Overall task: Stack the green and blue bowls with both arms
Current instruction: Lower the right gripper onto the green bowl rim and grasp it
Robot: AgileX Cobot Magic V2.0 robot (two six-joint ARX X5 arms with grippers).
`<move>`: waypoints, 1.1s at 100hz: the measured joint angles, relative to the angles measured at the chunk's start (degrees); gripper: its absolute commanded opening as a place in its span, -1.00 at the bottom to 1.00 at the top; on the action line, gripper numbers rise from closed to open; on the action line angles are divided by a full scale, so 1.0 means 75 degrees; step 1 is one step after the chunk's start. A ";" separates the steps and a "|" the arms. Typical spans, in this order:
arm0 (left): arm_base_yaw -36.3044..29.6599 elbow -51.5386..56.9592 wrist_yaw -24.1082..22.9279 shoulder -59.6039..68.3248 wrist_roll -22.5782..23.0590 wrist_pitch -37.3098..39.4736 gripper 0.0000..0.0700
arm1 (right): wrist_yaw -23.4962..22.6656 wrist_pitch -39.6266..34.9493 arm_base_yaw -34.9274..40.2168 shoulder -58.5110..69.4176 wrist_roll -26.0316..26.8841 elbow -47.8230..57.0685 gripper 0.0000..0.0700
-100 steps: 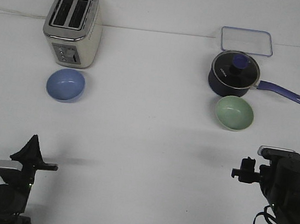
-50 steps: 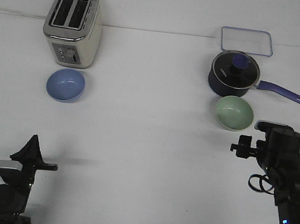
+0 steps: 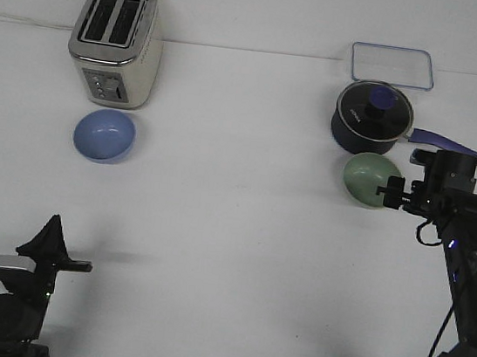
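My right pincer [image 3: 392, 193] hovers at the right rim of the green bowl [image 3: 369, 178], which sits on the desk [image 3: 232, 230] just near of the saucepan [image 3: 369, 118]; whether its tips are spread I cannot tell. The blue bowl [image 3: 104, 135] waits far left, near of the toaster [image 3: 116, 43]. My left pincer [image 3: 50, 242] rests low at the near left, its tips shut.

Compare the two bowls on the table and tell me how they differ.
Colour: the blue bowl is light periwinkle; the green bowl is pale mint.
Place: the blue bowl sits in front of the toaster; the green bowl sits in front of the lidded saucepan.
Company: the right claw is at the green bowl's rim, partly covering it; neither claw is near the blue bowl, and the left claw is far back.
Both are upright, empty, plain and about equal in size.
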 measured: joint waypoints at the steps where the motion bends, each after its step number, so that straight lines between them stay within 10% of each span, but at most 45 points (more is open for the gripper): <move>1: -0.0003 0.0000 0.0000 0.0000 0.0000 0.0000 -0.97 | 0.0003 0.0015 -0.0003 0.0052 -0.0003 0.0026 0.31; 52: -0.0003 0.0000 0.0000 0.0000 0.0000 0.0000 -0.97 | -0.0603 0.0641 -0.0003 0.1530 -0.0111 0.0233 0.28; 69: 0.0000 0.0000 0.0000 0.0000 0.0000 0.0000 -0.97 | -0.0606 0.0656 -0.0003 0.1542 -0.0111 0.0233 -1.00; 110: -0.0003 0.0000 0.0000 0.0000 0.0000 0.0000 -0.97 | -0.1037 0.0245 0.0009 0.1224 0.0044 0.0309 -1.00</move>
